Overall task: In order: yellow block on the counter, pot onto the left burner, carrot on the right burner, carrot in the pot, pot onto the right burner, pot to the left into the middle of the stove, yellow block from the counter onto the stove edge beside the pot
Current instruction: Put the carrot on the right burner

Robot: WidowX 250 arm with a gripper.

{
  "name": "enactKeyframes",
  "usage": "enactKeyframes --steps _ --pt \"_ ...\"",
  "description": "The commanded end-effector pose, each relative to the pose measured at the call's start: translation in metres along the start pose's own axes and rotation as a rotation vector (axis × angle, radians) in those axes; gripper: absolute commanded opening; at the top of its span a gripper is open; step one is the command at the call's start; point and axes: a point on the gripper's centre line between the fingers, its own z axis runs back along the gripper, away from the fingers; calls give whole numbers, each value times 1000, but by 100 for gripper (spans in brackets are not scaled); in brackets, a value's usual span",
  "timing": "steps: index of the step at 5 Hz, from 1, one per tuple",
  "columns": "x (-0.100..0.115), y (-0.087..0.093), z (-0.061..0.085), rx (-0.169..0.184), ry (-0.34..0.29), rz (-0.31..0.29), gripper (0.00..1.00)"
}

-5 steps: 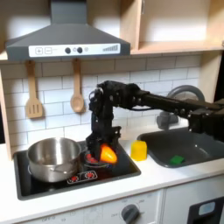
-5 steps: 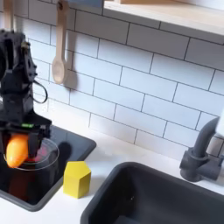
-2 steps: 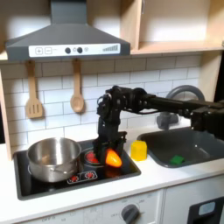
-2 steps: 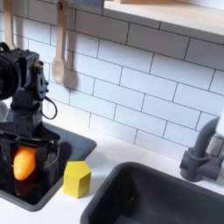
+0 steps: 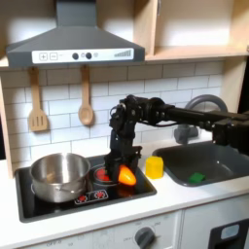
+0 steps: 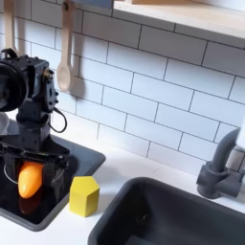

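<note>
Carrot (image 5: pixel 124 176): orange, plump, pinched between the fingers of the gripper (image 5: pixel 123 173); hanging low over the burner nearer the first exterior view's right, close to the cooktop glass; contact with the glass not determinable; green end not visible; seen again in the second exterior view (image 6: pixel 31 179), upright between the dark finger bars.

Gripper, second exterior view (image 6: pixel 32 175): pointed downward, closed on the carrot; arm reaching in from the first exterior view's right.

Pot (image 5: pixel 60 176): shiny steel, seated on the burner toward the first exterior view's left, just beside the carrot, not touching; interior apparently empty.

Yellow block (image 5: pixel 155 166): standing on the counter (image 5: pixel 185 198) just off the stove's edge toward the first exterior view's right; likewise in the second exterior view (image 6: pixel 84 195), between cooktop and sink.

Stove (image 5: pixel 144 185): black, glossy; red control marks along the front.

Sink (image 5: pixel 210 160): grey, small green piece inside; wooden utensils on the tile wall behind.

Step in hand, by judgement: setting the carrot on the right burner. For a clean placement: lower straight down until the carrot bears on the glass, centred over the red ring; spread the fingers only then, slowly; rounded body liable to roll toward the pot or off the rim; rise vertically afterward, clear of the pot's wall.
</note>
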Motion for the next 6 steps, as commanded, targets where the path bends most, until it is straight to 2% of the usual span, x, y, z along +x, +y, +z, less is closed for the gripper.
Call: enactKeyframes --steps 1,2,3,4,5,6 --pt "0 4 0 6 -6 29 93" --pt "0 2 3 4 -37 28 100" --pt "4 0 6 -8 -42 24 100" --pt "5 -2 16 -32 -48 26 100" --pt "7 -6 24 -76 -31 36 100" --pt "13 -2 37 -84 -66 56 100"
